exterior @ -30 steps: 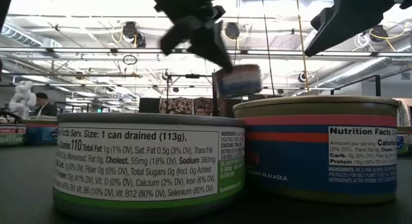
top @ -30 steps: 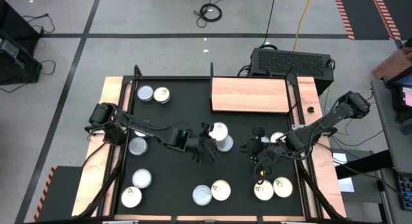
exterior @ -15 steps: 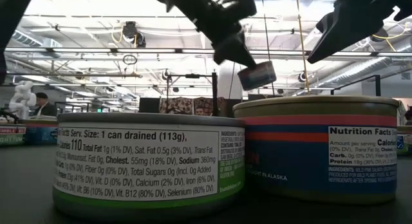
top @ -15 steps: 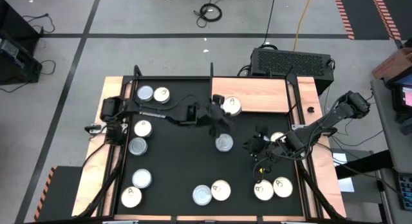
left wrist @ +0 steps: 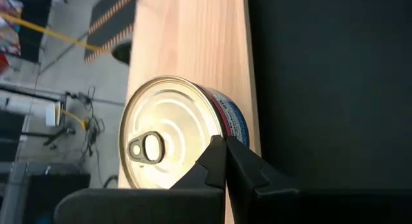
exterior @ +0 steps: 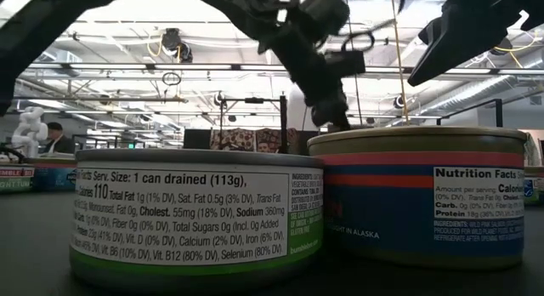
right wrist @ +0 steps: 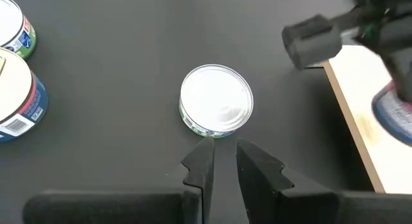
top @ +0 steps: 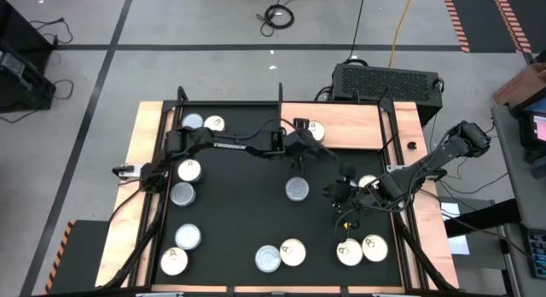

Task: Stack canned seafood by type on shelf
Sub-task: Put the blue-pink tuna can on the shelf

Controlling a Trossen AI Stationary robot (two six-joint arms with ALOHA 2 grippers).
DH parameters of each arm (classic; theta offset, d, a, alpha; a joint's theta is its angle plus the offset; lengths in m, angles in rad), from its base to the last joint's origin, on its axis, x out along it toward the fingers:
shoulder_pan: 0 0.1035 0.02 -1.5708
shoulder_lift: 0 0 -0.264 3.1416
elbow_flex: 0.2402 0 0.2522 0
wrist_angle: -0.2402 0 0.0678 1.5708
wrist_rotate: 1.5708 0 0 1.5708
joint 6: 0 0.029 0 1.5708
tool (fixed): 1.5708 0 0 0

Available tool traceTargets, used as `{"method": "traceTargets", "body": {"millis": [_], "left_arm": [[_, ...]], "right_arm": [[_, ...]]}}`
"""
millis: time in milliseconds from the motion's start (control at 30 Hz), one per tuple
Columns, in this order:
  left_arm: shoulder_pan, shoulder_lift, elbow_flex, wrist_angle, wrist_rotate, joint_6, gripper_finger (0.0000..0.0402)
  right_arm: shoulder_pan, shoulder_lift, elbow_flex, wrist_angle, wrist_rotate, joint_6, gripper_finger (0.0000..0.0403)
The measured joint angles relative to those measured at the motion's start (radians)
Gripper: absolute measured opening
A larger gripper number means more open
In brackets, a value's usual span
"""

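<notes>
Wooden shelf [top: 341, 126] carries my gold-lidded tin [left wrist: 174, 134]; left fingers [left wrist: 225, 161] are together beside it. Right fingers [right wrist: 222, 161] hover slightly apart near a silver tin [right wrist: 215, 108].

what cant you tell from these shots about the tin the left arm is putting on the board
- High view: whether the pull-tab tin rests on the shelf; the left gripper covers its edge.
- Left wrist view: the grip point; the shut fingers hide it.
- Low view: that tin, behind the foreground tins.

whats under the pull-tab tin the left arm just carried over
The wooden shelf lies under the pull-tab tin, near the board's edge by the black mat. No other tin shows beneath it. The left gripper, jaws shut, covers part of its rim, so whether it sits flat cannot be seen.
</notes>
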Motion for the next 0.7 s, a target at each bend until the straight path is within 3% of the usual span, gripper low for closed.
{"method": "traceTargets", "body": {"millis": [700], "left_arm": [[0.086, 0.026, 0.018, -0.071, -0.054, 0.000, 0.0000]], "right_arm": [[0.000, 0.000, 0.000, -0.008, 0.003, 0.004, 0.0061]]}}
